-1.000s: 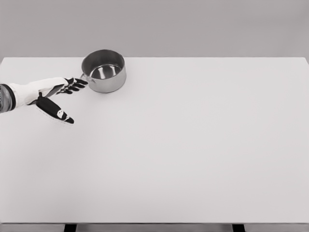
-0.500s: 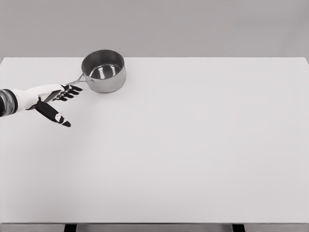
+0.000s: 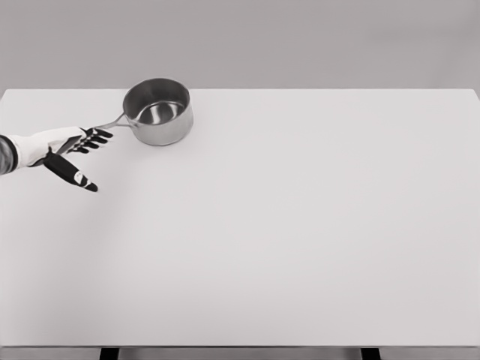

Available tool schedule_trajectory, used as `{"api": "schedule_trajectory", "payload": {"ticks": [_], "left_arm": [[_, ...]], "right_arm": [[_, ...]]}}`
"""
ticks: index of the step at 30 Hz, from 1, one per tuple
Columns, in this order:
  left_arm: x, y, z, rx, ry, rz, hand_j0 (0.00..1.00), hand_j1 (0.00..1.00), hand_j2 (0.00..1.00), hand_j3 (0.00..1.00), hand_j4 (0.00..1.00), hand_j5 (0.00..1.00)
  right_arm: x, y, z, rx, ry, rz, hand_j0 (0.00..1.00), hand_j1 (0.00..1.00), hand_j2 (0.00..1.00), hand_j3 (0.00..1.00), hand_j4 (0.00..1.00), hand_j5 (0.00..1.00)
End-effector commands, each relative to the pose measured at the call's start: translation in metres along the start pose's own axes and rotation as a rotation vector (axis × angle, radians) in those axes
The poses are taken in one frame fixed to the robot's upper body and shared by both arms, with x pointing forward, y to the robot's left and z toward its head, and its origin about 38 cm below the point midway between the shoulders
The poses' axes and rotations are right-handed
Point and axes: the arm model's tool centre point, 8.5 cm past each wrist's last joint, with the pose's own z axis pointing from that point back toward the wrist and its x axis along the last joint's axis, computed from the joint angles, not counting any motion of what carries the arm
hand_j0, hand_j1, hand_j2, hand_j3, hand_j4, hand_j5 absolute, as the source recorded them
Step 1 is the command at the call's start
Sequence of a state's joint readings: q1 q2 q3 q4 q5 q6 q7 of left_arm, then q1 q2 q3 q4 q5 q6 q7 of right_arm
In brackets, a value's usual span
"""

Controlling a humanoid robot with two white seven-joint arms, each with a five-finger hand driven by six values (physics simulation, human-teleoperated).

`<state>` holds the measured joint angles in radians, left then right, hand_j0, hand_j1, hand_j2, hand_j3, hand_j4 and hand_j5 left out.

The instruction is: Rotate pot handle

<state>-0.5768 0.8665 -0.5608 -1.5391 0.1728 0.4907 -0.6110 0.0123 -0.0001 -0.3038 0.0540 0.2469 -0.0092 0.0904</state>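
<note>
At the far left edge of the head view the left arm comes in, white-sleeved, ending in the left hand (image 3: 66, 147) with its dark fingers (image 3: 91, 138) stretched out flat and slightly fanned toward the right, while the thumb (image 3: 73, 174) juts down and away from them; the hand is spread, clasped on nothing. The fingertips lie right at the outer end of the pot handle (image 3: 112, 123), though whether they actually press on it or only overlap it cannot be told from here. The handle is a thin, pale metal bar that slants up and to the right, joining the wall of the pot (image 3: 158, 111) on its left side. The pot itself is a small, straight-sided saucepan of brushed steel, upright and lidless, with a shiny bottom visible inside and a darker inner wall. It stands on the white table (image 3: 300, 225) in the far-left part, close to the back edge.
</note>
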Motion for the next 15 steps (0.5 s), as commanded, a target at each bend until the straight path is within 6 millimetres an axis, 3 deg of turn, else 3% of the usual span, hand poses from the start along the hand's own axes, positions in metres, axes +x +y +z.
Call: {"api": "schedule_trajectory", "payload": {"ticks": [1, 15], "left_arm": [[-0.003, 0.002, 0.0, 0.006, 0.01, -0.001, 1.0, 1.0, 1.0, 1.0, 1.0, 1.0], [-0.005, 0.013, -0.009, 0.061, 0.051, -0.041, 1.0, 1.0, 1.0, 1.0, 1.0, 1.0]], "right_arm": [[0.0, 0.0, 0.0, 0.001, 0.001, 0.0, 1.0, 1.0, 1.0, 1.0, 1.0, 1.0], [0.0, 0.0, 0.0, 0.001, 0.001, 0.0, 1.0, 1.0, 1.0, 1.0, 1.0, 1.0]]}}
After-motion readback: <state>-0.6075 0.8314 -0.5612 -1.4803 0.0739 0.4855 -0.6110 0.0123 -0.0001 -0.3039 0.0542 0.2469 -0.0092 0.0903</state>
